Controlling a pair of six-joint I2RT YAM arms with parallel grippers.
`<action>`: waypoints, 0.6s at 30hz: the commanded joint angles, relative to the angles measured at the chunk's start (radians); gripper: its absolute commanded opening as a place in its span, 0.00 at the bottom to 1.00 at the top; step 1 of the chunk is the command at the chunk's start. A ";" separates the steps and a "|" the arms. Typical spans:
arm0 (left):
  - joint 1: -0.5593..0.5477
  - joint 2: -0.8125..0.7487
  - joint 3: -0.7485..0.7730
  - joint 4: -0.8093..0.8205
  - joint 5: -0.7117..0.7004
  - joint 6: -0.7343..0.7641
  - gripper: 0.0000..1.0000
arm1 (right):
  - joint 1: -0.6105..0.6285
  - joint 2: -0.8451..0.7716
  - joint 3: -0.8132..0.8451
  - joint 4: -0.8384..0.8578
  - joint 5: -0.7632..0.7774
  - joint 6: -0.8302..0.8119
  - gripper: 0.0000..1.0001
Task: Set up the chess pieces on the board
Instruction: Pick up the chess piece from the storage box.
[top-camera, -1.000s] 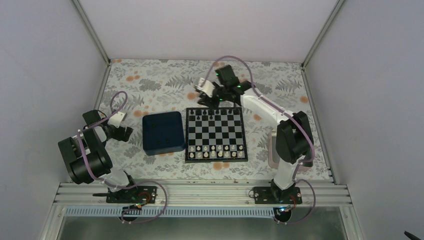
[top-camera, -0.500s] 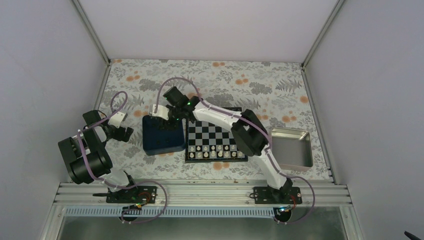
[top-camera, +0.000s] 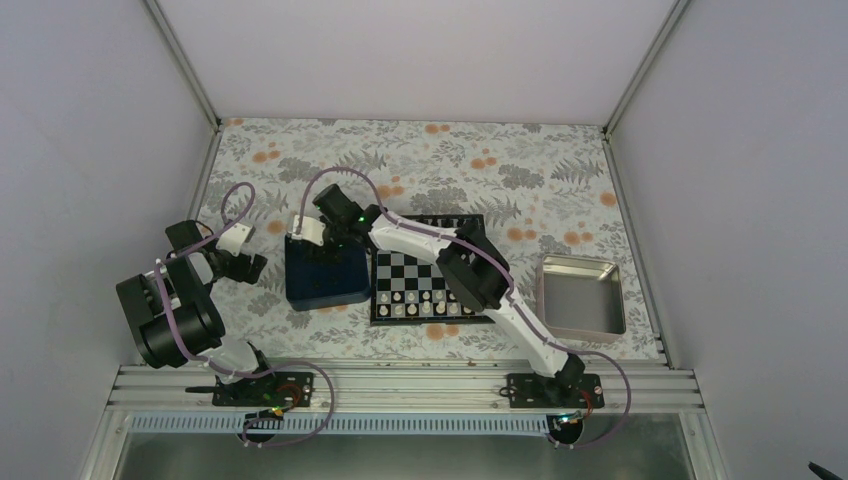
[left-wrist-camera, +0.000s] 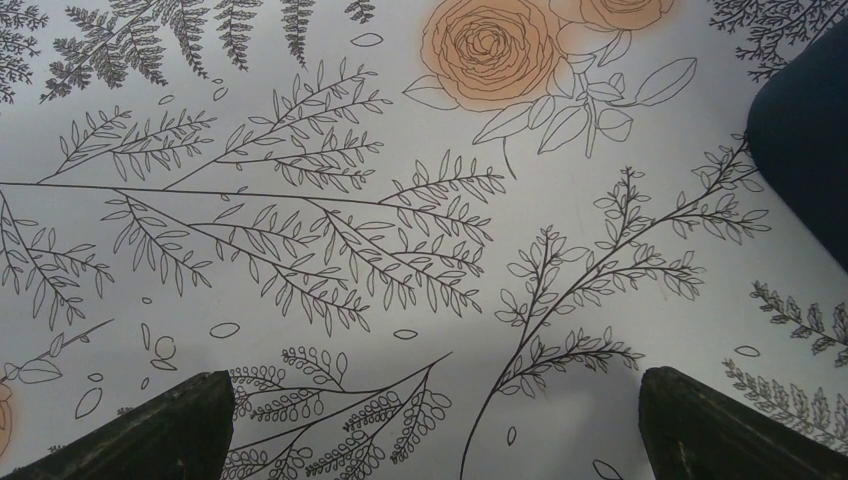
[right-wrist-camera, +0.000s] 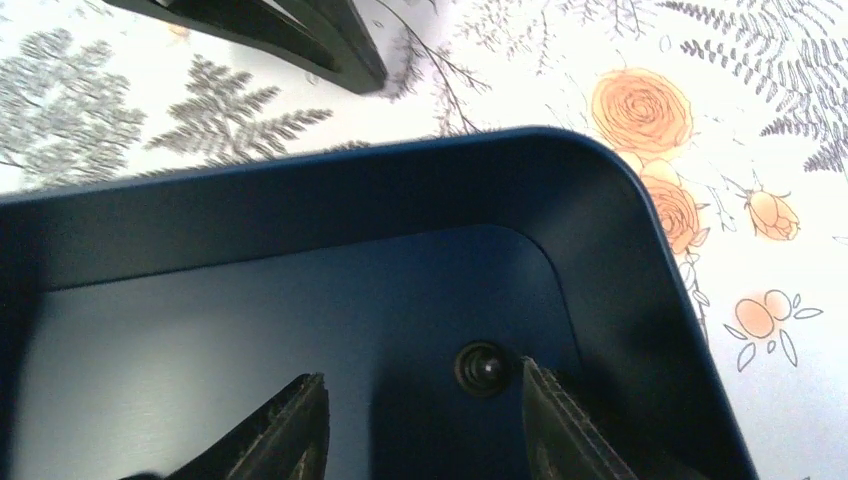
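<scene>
Far left, the left gripper (left-wrist-camera: 437, 385) hangs over the floral cloth (left-wrist-camera: 300, 200), jaws wide apart, nothing in them. Next along sits the dark blue tray (top-camera: 325, 285), one of them, square with rounded corners, touching the board's left edge. The right arm reaches right across the board to get here, and the right gripper (right-wrist-camera: 420, 385) is down inside the tray's far end, fingers released and parted, gripping nothing. Between those fingers, just beside the right one, there is a single black chess piece (right-wrist-camera: 482, 368) on the tray floor: tiny, round and glossy from above. The edge of a second piece is all else the wrist view gives us. On to the board (top-camera: 395, 275), one flat black-and-silver checkerboard, with the arm lying diagonally over its middle and hiding many squares. White pieces (top-camera: 415, 308) line the near rows; the arm blocks a full count. Far right, well apart, one silver metal tray (top-camera: 585, 295).
</scene>
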 joint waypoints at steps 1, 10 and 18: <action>-0.001 -0.008 -0.011 0.002 0.038 0.019 1.00 | 0.014 0.038 0.033 0.076 0.073 0.006 0.52; -0.001 0.005 -0.008 0.002 0.041 0.021 1.00 | 0.013 0.066 0.026 0.135 0.116 0.001 0.54; -0.001 0.025 -0.006 0.000 0.039 0.026 1.00 | 0.014 0.102 0.067 0.103 0.075 0.005 0.36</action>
